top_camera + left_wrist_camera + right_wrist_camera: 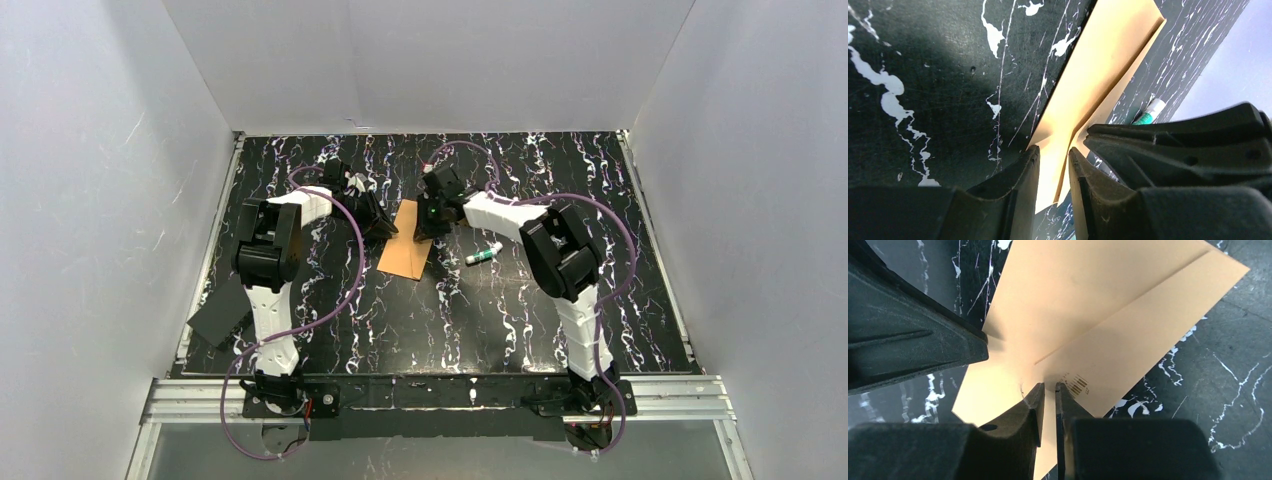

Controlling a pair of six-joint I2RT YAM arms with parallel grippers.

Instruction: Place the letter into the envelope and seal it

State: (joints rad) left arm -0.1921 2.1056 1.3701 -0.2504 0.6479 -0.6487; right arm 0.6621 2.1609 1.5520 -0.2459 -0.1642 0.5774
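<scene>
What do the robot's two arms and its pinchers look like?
The left arm and right arm are chunky white tubes linked by black boxy joints. A thin purple cable loops beside each arm. The left gripper and right gripper are black, each with two pointed, wedge-shaped fingers. No markings show.

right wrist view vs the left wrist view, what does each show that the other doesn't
Only the right wrist view: a small dark printed barcode on the flat orange-brown paper envelope. Only the left wrist view: a green and white tube lying on the black white-veined table, and a pale wall beyond. Both: the envelope, the table, and the left gripper and right gripper close together at the envelope.
</scene>
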